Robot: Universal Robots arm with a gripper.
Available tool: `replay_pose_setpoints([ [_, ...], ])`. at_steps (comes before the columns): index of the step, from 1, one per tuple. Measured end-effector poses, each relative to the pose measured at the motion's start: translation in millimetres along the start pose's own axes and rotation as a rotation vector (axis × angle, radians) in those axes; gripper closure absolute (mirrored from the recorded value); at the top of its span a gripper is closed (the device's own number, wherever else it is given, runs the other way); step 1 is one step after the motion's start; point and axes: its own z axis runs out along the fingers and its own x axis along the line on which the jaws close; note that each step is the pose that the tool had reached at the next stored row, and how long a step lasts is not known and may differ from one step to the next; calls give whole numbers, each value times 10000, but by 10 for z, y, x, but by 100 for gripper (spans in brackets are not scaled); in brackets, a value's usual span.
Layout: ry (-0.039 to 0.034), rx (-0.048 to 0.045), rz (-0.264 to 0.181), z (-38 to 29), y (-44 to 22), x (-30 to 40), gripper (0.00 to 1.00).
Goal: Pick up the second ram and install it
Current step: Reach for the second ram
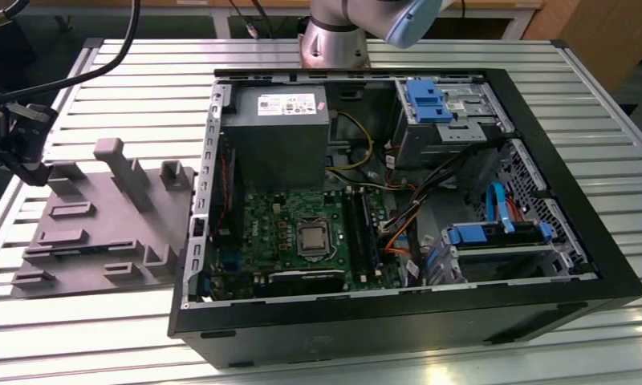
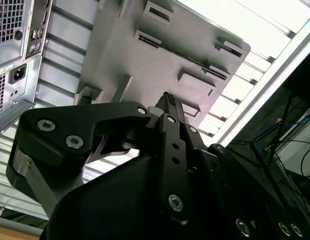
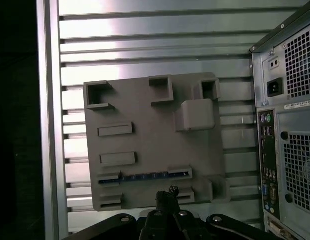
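tool (image 3: 167, 192) pressed together, empty, above grey tray (image 3: 145, 145), near second ram (image 3: 145, 176).

A robotics lab or assembly workshop: a slatted aluminium bench (image 1: 118, 72) carries an opened desktop computer (image 1: 289, 224) (side panel off, motherboard bare) beside a grey moulded fixture tray (image 1: 86, 233), with a robot arm's base (image 1: 332, 44) at the far edge.

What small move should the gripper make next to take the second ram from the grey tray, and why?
Probably ease the gripper down toward the second ram. In the first wrist view the ram sits on edge in a slot of the grey tray, and the gripper hangs above the tray near that slot, not yet touching it.
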Motion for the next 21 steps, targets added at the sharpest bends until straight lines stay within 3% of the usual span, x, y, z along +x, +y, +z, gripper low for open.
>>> replay_pose_setpoints([
  [21, -1, -1, 0, 58, -59, 65, 89],
])
